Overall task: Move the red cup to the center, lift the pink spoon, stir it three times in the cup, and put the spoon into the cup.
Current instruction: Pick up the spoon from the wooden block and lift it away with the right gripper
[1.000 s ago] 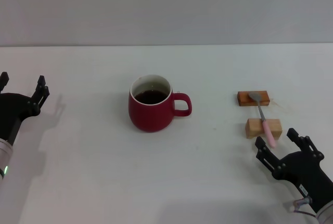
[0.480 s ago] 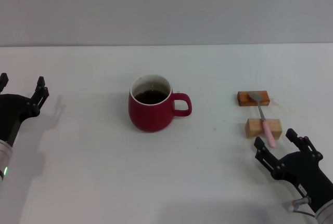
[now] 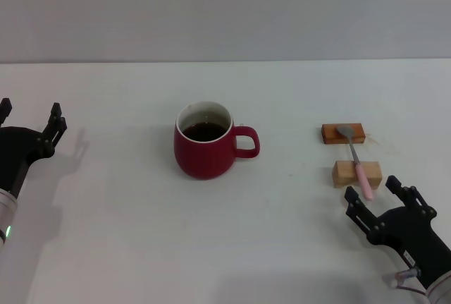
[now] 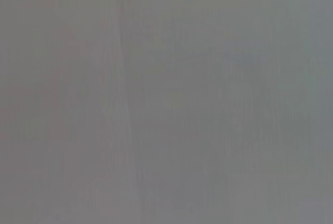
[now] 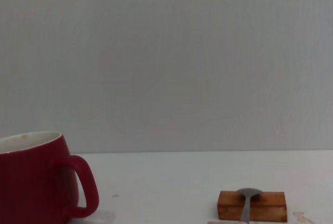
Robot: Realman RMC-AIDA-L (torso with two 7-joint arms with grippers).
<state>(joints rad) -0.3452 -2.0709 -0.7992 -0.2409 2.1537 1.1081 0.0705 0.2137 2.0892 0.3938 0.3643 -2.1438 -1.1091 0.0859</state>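
**Spoon bridged two blocks as the right gripper waited just short of it**

Two small blocks sat on the white table (image 3: 127, 247) off to the robot's right, one behind the other with a gap between. The far one was a reddish-brown block (image 3: 343, 133); the near one was a tan wooden block (image 3: 357, 173). The pink spoon (image 3: 356, 159) lay across both: its grey bowl rested on the reddish-brown block, its neck spanned the gap, and its pale pink handle crossed the tan block and stuck out past the near edge. Nothing lay over the spoon, and the stretch of table between the blocks and the cup was bare.

The red cup (image 3: 206, 142) stood upright near the middle of the table, well apart from the blocks, with its loop handle turned toward them. Dark liquid filled the lower part of its white inner wall. The right wrist view showed the cup's side and handle at one edge and the reddish-brown block with the spoon bowl on it farther along.

The right gripper (image 3: 384, 200) was at the near right, its fingers spread wide and empty, the handle's tip just beside them. The left gripper (image 3: 29, 117) sat at the far left edge, fingers likewise apart, gripping nothing. The left wrist view showed only blank grey.
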